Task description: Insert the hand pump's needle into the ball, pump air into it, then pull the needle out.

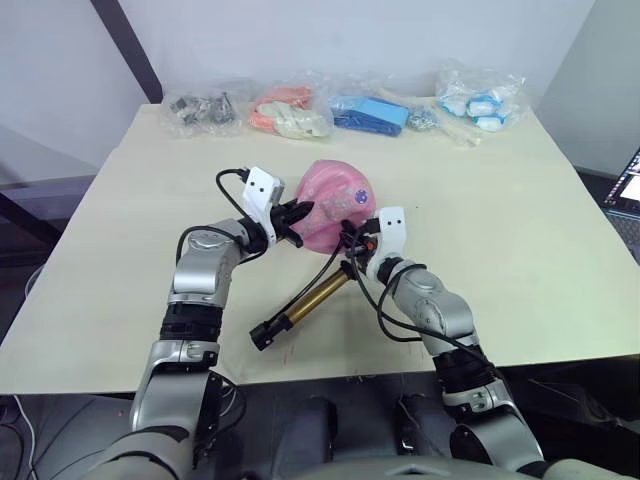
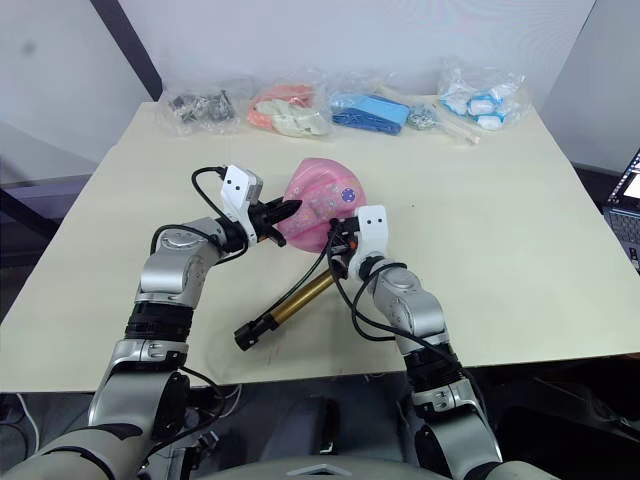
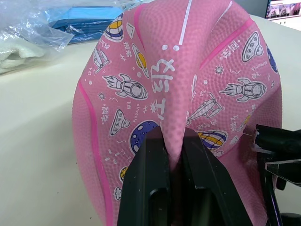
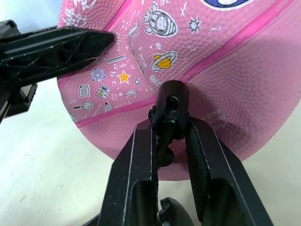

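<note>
One pink ball point(image 1: 335, 200), mid-desk point(image 1: 520, 240), half-deflated, soft, folding easily; best held by a pinched fold. Left gripper point(image 3: 175, 155) fingers were clamped on such a fold. Right gripper point(image 4: 170, 136) fingers gripped the needle point(image 4: 170, 110) fitting against the ball. Hand pump point(image 1: 305, 300) lay alongside.

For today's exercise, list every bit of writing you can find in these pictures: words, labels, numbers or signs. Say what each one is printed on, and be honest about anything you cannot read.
"MADE IN", upside down and partly hidden by the right gripper, on the ball.
White Chinese characters, large and small, on the ball, seen in the left wrist view: not legible to me.
Laptop screen: too small to read.
Plastic bags: no readable text.
</note>
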